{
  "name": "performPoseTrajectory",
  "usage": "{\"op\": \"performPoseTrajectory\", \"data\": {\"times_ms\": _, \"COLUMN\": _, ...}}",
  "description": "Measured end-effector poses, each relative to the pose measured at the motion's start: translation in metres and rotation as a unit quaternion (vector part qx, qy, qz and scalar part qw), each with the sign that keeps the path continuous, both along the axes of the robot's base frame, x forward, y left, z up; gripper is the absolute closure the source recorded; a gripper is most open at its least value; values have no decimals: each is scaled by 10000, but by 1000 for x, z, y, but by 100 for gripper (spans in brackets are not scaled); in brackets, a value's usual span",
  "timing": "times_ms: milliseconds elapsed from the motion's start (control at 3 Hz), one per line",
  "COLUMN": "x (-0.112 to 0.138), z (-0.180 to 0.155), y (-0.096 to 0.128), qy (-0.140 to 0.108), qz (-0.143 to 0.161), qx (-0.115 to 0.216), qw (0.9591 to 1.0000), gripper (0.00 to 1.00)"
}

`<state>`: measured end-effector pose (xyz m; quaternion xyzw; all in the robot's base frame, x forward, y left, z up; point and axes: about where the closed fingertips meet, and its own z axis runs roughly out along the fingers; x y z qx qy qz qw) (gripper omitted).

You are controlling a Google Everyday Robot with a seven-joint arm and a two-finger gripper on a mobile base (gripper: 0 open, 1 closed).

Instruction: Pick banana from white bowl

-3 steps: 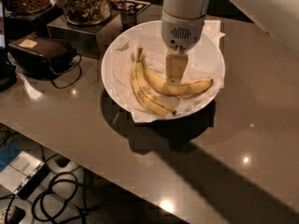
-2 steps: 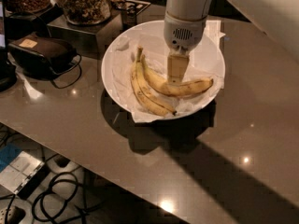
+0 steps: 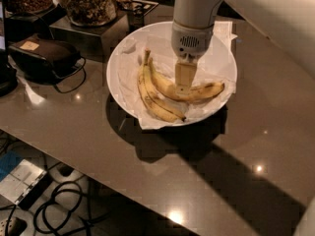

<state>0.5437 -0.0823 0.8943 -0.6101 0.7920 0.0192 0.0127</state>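
Tool (image 3: 183,86) hangs straight down inside white bowl (image 3: 116,69), tip on the middle of the banana (image 3: 206,91), apparently touching it. Open or closed: cannot tell. Banana lies flat on crinkled paper (image 3: 147,124) in the bowl, stem toward far-left rim, dark tip toward the right rim. Slimmer banana (image 3: 157,104) lies just beside it on the near side, stems close together. Bowl sits on desk (image 3: 74,132). Glass jar (image 3: 88,1) and dark case (image 3: 47,53) stand off to the left.

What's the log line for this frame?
gripper: at thick curved yellow banana | banana: lying in wide white bowl | lift: not yet
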Motion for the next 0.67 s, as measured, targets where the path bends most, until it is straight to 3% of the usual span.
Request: {"op": "performPoseTrajectory", "data": {"times_ms": 667, "x": 5, "z": -16, "y": -1, "qy": 182, "qz": -30, "qx": -62, "qw": 9998, "gripper": 50}}
